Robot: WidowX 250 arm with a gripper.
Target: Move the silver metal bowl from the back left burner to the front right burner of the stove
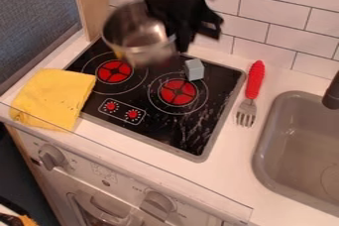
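Aloft, the black pincer grips a round, shiny metal pot above the glossy stovetop.

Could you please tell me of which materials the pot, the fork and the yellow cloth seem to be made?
The pot looks like polished metal, perhaps steel: it is silvery and shiny inside. The fork seems to have metal tines, greyish with a sheen, and a bright red handle, probably plastic. The yellow cloth appears to be soft matte fabric, with folded layers and rounded edges.
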